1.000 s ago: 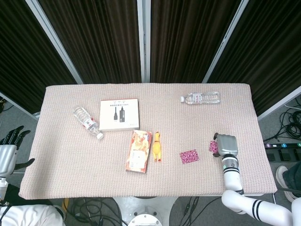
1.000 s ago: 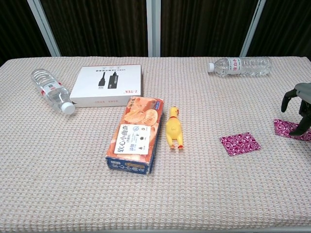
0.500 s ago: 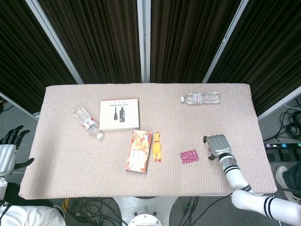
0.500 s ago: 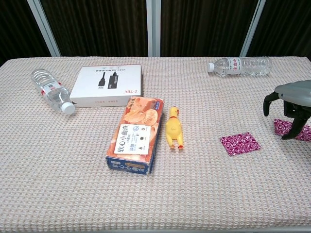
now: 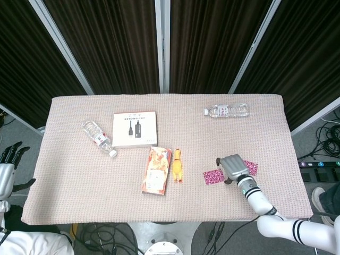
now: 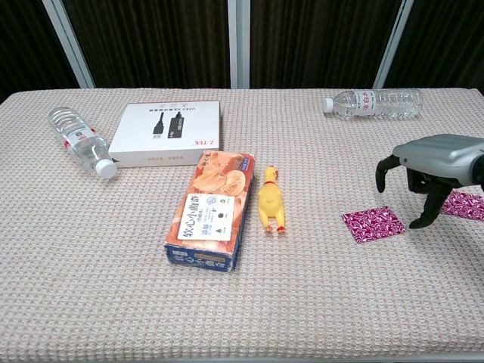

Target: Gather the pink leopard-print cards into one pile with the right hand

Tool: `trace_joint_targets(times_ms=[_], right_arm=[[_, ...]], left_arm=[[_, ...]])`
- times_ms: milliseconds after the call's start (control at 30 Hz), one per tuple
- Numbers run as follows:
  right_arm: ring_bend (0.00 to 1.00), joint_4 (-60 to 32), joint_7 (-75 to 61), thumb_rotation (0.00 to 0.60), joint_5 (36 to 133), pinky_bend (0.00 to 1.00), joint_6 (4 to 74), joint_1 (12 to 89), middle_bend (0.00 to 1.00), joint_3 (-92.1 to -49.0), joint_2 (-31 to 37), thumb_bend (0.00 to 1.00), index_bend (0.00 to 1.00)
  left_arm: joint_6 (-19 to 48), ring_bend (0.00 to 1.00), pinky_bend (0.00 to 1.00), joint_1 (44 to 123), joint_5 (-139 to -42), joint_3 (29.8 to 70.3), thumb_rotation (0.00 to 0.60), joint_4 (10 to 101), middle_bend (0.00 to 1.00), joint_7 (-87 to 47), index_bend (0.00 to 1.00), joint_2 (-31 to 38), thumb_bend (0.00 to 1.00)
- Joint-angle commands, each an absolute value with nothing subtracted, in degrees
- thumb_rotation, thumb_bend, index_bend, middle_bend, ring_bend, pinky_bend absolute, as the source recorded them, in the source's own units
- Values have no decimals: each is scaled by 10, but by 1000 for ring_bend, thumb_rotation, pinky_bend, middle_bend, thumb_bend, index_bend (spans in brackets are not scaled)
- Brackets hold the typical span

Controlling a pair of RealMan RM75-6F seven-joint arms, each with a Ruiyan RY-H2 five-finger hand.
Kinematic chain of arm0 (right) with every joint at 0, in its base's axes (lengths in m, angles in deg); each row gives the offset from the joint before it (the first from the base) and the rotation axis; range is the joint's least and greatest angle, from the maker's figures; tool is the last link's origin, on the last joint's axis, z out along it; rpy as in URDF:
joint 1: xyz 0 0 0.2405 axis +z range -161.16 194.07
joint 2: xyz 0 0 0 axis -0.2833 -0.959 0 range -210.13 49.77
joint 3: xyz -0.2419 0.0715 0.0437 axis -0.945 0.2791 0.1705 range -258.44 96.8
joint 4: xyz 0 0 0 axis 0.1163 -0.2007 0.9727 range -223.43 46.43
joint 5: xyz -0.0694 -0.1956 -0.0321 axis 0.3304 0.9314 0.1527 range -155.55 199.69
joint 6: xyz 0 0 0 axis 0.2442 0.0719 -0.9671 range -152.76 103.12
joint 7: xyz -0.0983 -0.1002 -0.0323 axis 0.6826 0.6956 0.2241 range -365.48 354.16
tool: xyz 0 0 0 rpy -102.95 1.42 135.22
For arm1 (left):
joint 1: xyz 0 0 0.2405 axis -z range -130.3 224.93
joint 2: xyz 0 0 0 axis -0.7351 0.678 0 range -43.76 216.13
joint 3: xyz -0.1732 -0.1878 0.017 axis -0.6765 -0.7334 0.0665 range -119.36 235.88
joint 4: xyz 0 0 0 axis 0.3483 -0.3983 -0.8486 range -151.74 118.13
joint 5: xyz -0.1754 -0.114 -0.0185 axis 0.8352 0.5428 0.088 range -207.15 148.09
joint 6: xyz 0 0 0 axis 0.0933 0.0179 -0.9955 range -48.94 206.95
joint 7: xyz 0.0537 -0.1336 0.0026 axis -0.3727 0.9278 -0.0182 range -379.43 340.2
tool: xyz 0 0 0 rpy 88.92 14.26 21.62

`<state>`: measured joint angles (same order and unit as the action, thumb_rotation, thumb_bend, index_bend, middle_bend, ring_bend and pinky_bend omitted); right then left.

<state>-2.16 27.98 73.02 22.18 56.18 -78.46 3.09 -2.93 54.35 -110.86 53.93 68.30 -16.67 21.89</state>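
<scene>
Right hand (image 6: 427,170) is hovering above the tabletop (image 5: 79,180) between the two pink leopard-print cards, fingers (image 6: 423,215) curled downward and spread apart, nothing held in them. Near card (image 6: 373,224) is lying flat just to the left of the hand; in the chest view one fingertip is hanging close to that card's right edge, contact cannot be told. Second card (image 6: 463,204) is lying flat just right of the hand, partly hidden behind the wrist; in the head view it (image 5: 251,168) is showing beside the hand (image 5: 231,167). The two cards are sitting apart, not stacked. Left hand (image 5: 8,159) is hanging off the left edge of the tabletop, fingers apart, holding nothing. Other items are lying on the woven cloth: yellow rubber chicken (image 6: 271,203) touching or just beside the orange snack box (image 6: 212,209), white flat box (image 6: 168,132) behind them, one water bottle (image 6: 78,141) on its side at far left, another bottle (image 6: 373,103) on its side at the far right rear.
</scene>
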Motion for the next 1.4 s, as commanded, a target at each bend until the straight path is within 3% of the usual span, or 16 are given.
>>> trace_joint_targets(times_ms=[33,1400], right_arm=[[1000,-21,280,600,727,1000,220,566,1000,-787,36,0,347],[1000,-42,299,600,663,1000,222,611,1000,-811,73,0,347]], left_arm=[[-30,133,302,543,-1110,540,600,682,185,-164,217,219,0],[-34,133,302,540,-1105,534,600,675,185,-156,217,221,0]])
